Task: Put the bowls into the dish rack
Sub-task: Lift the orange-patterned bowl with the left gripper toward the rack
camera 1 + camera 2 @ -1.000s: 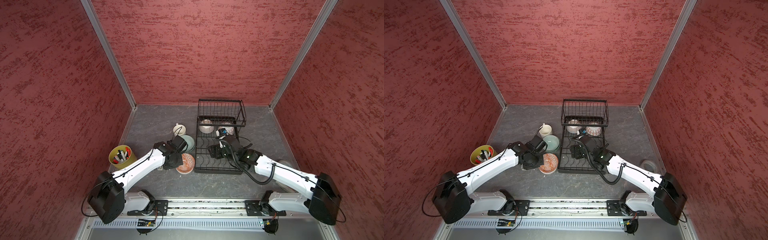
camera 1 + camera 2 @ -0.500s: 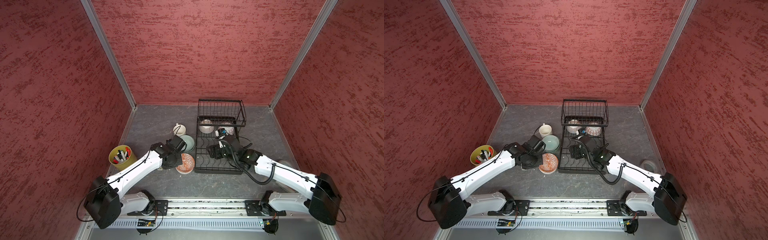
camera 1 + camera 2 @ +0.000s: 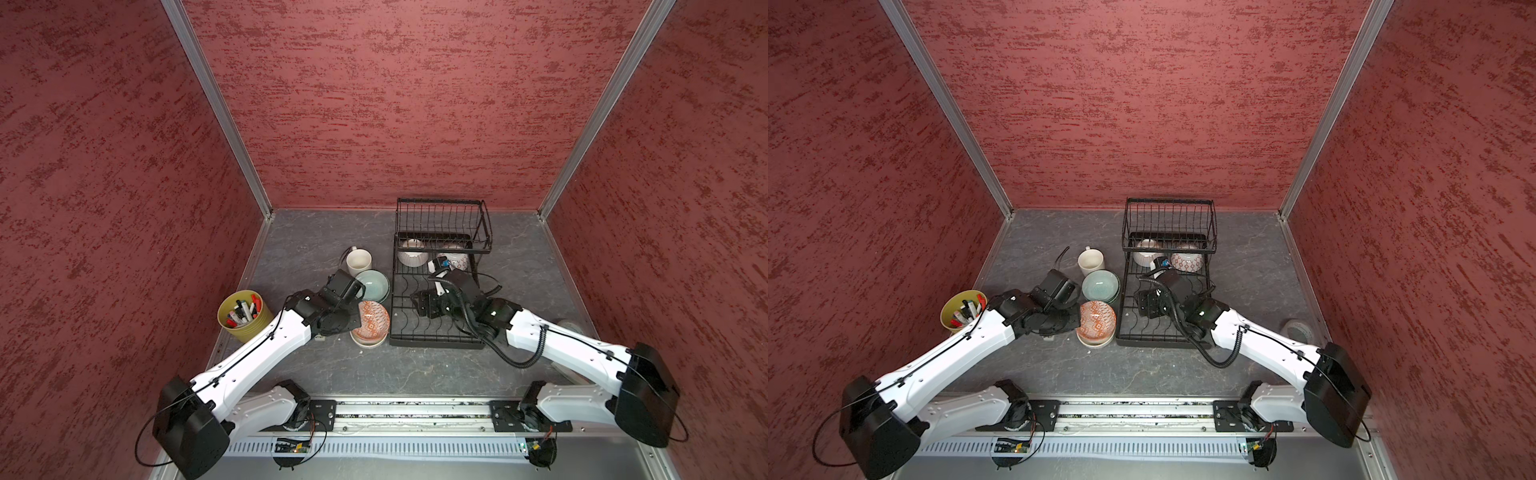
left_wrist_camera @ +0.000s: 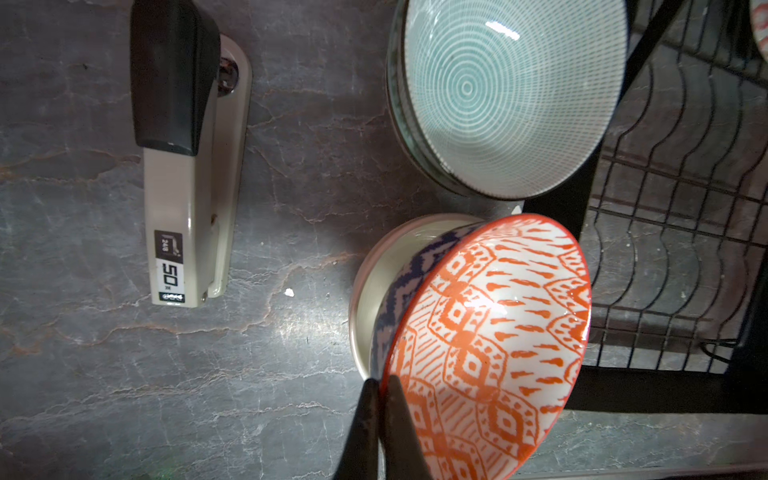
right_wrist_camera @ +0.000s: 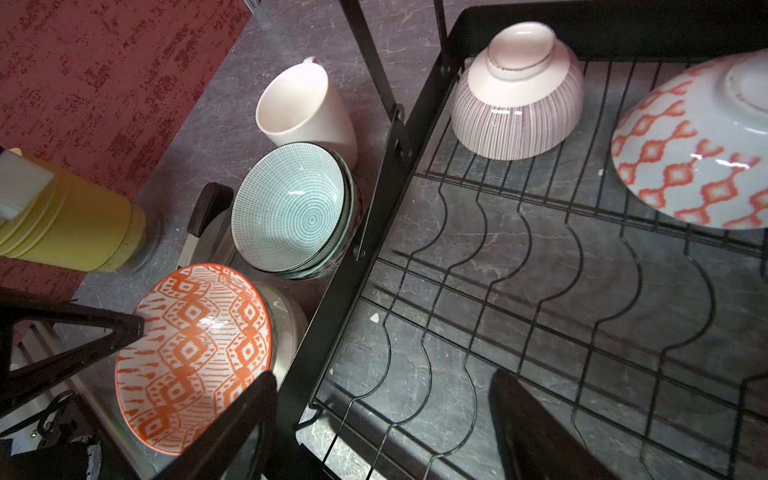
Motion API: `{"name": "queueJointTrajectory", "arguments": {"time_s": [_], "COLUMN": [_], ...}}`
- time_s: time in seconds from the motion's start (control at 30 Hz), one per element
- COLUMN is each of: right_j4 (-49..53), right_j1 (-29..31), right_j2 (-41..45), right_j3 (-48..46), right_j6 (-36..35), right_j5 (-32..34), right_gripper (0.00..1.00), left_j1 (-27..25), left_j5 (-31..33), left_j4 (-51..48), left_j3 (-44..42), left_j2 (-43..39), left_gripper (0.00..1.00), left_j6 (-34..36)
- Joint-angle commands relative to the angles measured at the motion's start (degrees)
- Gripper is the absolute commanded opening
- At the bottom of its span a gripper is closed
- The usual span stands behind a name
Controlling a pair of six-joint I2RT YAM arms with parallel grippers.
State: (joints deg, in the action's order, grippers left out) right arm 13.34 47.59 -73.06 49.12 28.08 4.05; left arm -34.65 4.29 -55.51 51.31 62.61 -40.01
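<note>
My left gripper (image 4: 380, 386) is shut on the rim of the orange-patterned bowl (image 4: 490, 332), which is tilted up out of a cream bowl (image 4: 370, 291). In both top views this stack (image 3: 372, 321) (image 3: 1097, 322) sits just left of the dish rack (image 3: 436, 344) (image 3: 1158, 343). A pale green bowl (image 3: 372, 283) tops a second stack behind it. A pink-striped bowl (image 5: 515, 112) and an orange-diamond bowl (image 5: 698, 145) lie upside down in the rack. My right gripper (image 5: 382, 399) hangs open and empty over the rack's wavy wires.
A cream mug (image 3: 359, 261) stands behind the green bowl. A yellow-green pot of markers (image 3: 244, 316) is at the left wall. A stapler (image 4: 187, 166) lies on the floor under my left arm. A tape roll (image 3: 1298, 330) sits at the right edge.
The left arm's rear links have swung toward the near left while its gripper stays at the orange bowl's rim. The right arm has barely moved.
</note>
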Motion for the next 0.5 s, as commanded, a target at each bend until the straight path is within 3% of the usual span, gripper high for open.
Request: {"name": "queueJointTrajectory", "arguments": {"time_s": [0.0, 0.47], "right_j4": [-2.1, -8.3], "right_j1": [0.4, -1.6], "right_j2": [-0.3, 2.0], "right_j3": [0.7, -1.3], "right_j6": [1.3, 5.8], "right_j5": [-1.9, -14.6], "right_gripper": [0.81, 0.88], "left_j1": [0.8, 3.5], "left_j5": [-1.1, -10.7], "left_j4": [2.8, 10.7], "left_j3": [-0.2, -0.6], "left_j2": [-2.6, -6.3], "left_gripper": [0.00, 0.00], "left_j6": [1.3, 1.3]}}
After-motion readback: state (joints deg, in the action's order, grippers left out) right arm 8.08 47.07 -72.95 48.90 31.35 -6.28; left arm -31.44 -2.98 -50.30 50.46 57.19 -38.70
